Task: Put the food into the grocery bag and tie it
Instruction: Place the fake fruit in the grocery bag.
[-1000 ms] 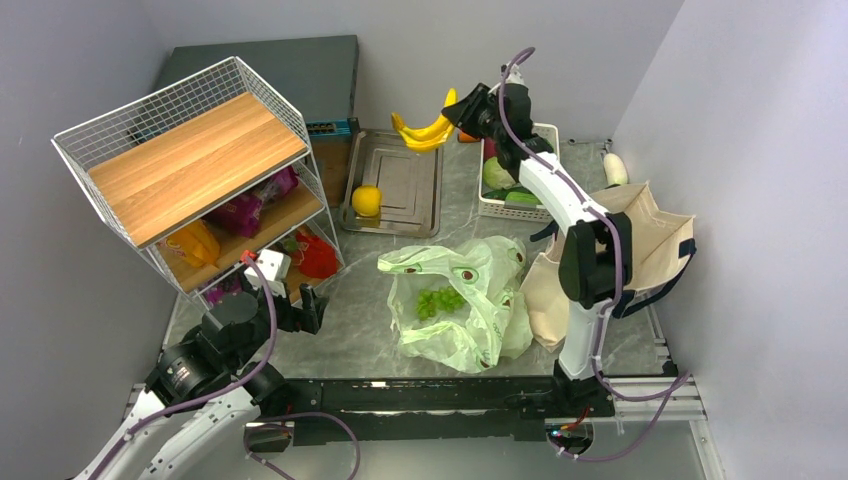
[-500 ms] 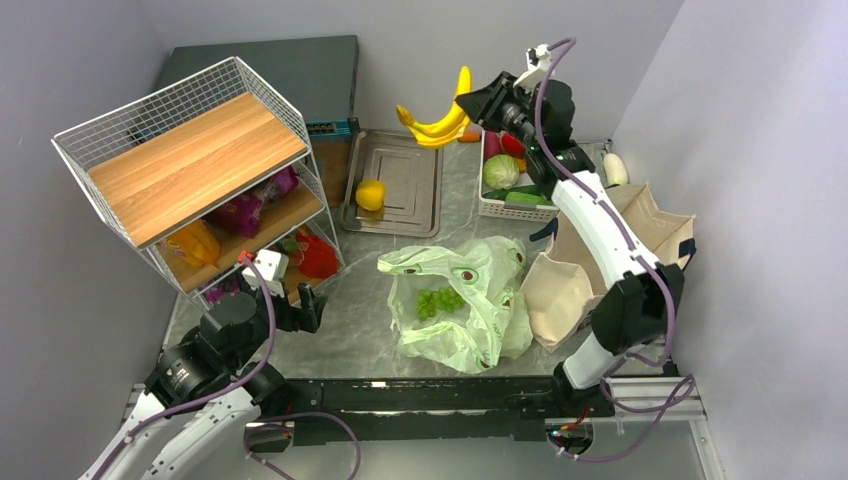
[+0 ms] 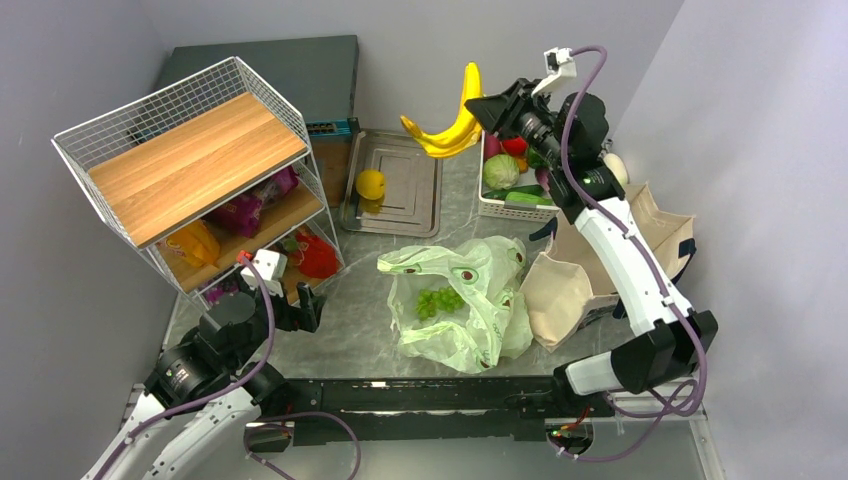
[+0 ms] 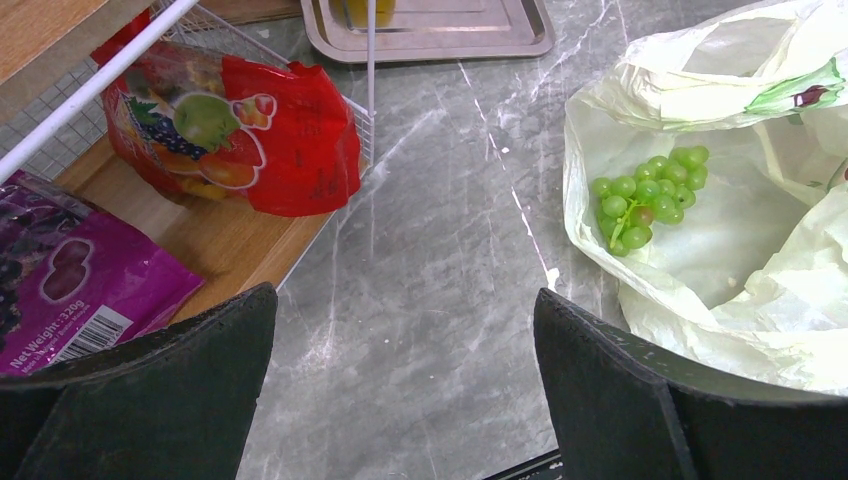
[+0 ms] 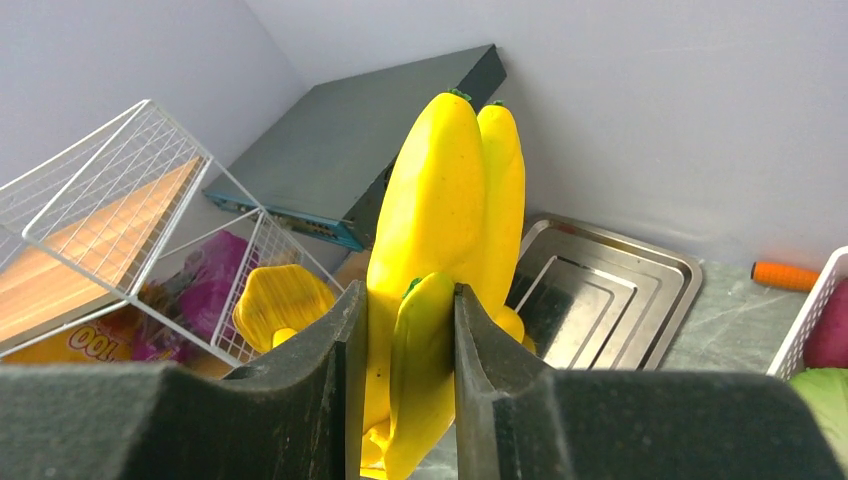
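Holding the yellow bananas (image 3: 455, 125) aloft over the back of the desk (image 3: 360, 290) in clenched jaws, the right gripper (image 5: 407, 310) hangs near the metal tray (image 3: 412, 185) bearing the lemon (image 3: 370, 183), while the left gripper (image 4: 405, 375), jaws spread wide, hovers beside the grocery bag (image 3: 480, 275) containing the green grapes (image 3: 438, 300).

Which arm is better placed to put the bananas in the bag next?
Right. The right gripper is shut on the bananas, held in the air; the left gripper is open and empty.

Yellow bananas (image 3: 452, 128), avocado-printed pale-green bag (image 3: 470, 310)
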